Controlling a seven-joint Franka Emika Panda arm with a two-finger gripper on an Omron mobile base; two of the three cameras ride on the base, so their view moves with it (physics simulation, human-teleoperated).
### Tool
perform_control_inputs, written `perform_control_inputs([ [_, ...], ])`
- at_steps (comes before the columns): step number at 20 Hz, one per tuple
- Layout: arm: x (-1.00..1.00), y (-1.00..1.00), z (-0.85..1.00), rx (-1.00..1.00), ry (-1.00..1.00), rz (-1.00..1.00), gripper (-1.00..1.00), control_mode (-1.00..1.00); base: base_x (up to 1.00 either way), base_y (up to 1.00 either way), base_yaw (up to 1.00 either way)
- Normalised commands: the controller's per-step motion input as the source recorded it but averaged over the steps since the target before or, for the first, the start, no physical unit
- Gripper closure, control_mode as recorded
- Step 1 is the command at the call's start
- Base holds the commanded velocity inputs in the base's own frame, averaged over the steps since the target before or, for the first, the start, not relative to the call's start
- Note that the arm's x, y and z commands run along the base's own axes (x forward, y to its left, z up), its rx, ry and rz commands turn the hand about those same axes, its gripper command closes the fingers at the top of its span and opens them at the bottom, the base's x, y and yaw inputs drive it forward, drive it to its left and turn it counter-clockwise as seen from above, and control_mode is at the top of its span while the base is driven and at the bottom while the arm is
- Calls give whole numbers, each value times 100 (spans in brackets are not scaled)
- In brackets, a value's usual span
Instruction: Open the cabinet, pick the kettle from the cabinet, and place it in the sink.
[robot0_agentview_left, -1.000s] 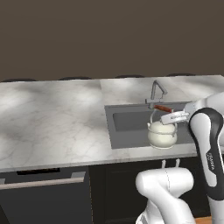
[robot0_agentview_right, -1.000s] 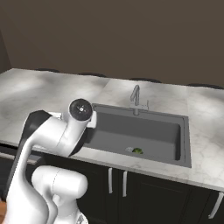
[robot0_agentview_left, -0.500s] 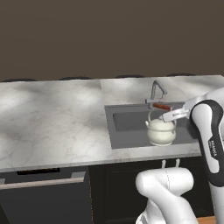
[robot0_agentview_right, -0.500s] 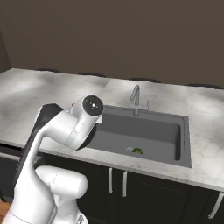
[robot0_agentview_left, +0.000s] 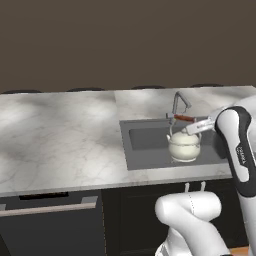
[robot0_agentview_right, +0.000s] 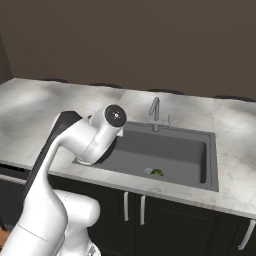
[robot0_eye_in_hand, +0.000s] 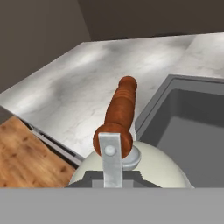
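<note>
The cream-white kettle (robot0_agentview_left: 184, 146) hangs over the right part of the dark grey sink (robot0_agentview_left: 147, 141), just in front of the silver faucet (robot0_agentview_left: 179, 103). My gripper (robot0_agentview_left: 189, 122) reaches in from the right and is shut on the metal strap below the kettle's reddish-brown wooden bar (robot0_agentview_left: 184, 118). In the hand view the wooden bar (robot0_eye_in_hand: 120, 110) runs away from me above the kettle's lid (robot0_eye_in_hand: 154, 168), with the sink (robot0_eye_in_hand: 192, 127) to its right. From the right base my own arm hides the kettle; the sink (robot0_agentview_right: 165, 150) and faucet (robot0_agentview_right: 156, 113) lie beyond it. The tall cabinet is out of view.
White marble counter (robot0_agentview_left: 60, 135) stretches left of the sink. Below it are a dark front with a horizontal silver bar (robot0_agentview_left: 50, 206) and low doors with short handles (robot0_agentview_right: 134, 207). A small green bit lies at the drain (robot0_agentview_right: 157, 172). Wooden floor (robot0_eye_in_hand: 26, 153) shows below.
My arm has swung further toward the sink, its joint moving right in the right base view. The kettle stays gripped over the basin and has barely shifted.
</note>
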Motion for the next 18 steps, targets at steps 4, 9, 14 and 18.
perform_control_inputs([
  [4, 23, -6, -2, -3, -2, 1, 100, -100, 0, 0, 0],
  [9, 21, -1, -9, -6, -7, 3, 100, -100, 0, 0, 0],
  [14, 22, -2, -11, -7, -3, 4, 100, -100, 0, 0, 0],
  [18, 24, -2, -14, -7, 0, 6, 100, -100, 0, 0, 0],
])
